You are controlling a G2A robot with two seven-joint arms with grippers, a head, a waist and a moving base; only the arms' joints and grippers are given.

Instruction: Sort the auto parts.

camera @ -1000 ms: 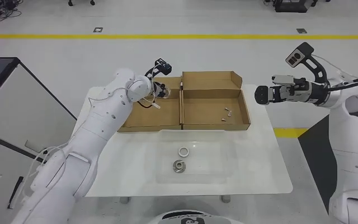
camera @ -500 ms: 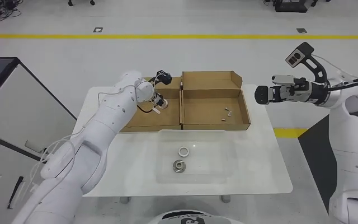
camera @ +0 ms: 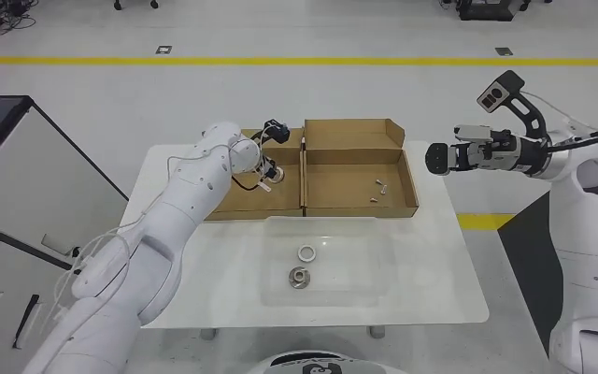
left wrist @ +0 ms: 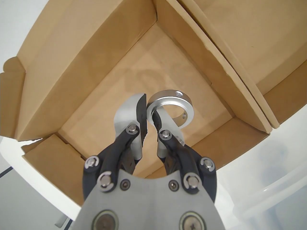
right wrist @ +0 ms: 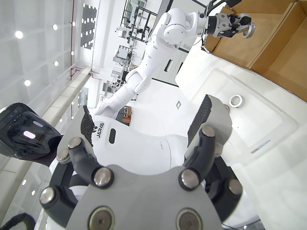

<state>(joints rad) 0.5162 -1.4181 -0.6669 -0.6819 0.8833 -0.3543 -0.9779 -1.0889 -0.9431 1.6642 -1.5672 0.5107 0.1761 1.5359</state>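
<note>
Inspecting containers, we find small screws in the right box abutting the left box, and a white ring and metal part in the clear tray near it. Since a second ago the left gripper moved mainly down over the same spot in the left box. It is clamped on a bright silver collar with a threaded rim hole, above that box's floor. The right gripper stands spread, well away.
</note>
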